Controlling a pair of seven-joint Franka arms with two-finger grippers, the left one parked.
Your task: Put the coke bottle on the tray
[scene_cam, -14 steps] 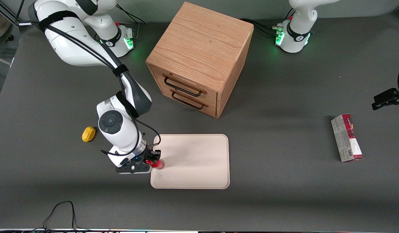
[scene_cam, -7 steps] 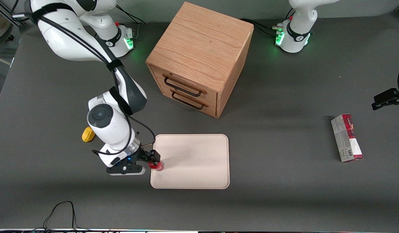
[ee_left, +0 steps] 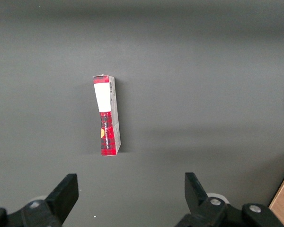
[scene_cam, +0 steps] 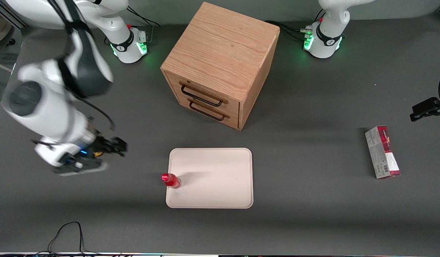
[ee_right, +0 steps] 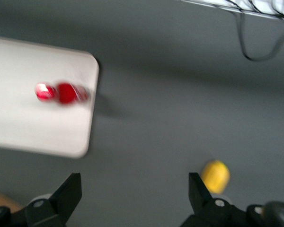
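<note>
Your gripper [scene_cam: 114, 146] hangs above the bare dark table [scene_cam: 313, 178], well apart from the tray [scene_cam: 220, 171], out toward the working arm's end of the table and a bit farther from the front camera than the bottle. Fingers are spread wide with nothing between them; in the right wrist view the two black fingertips [ee_right: 66, 194] stand far apart over plain table, so the tool is released and empty. The coke bottle [scene_cam: 171, 180] stands upright on the tray, right at the rim on the edge that faces your gripper, red cap up, touching nothing else. From your gripper it sits nearer the front camera and off toward the parked arm's end. The right wrist view shows the same bottle [ee_right: 61, 92] on the tray [ee_right: 33, 127] close to a rounded corner, blurred. The yellow lump [scene_cam: 97, 154] lies on the table right under your gripper, mostly hidden by it in the front view; in the right wrist view the lump [ee_right: 215, 176] lies just beside one fingertip, not touching as far as you can tell. The wooden drawer cabinet [scene_cam: 220, 64] stands farther from the front camera than the tray, both drawers closed. The red-and-grey carton [scene_cam: 382, 151] lies flat well away toward the parked arm's end.
</note>
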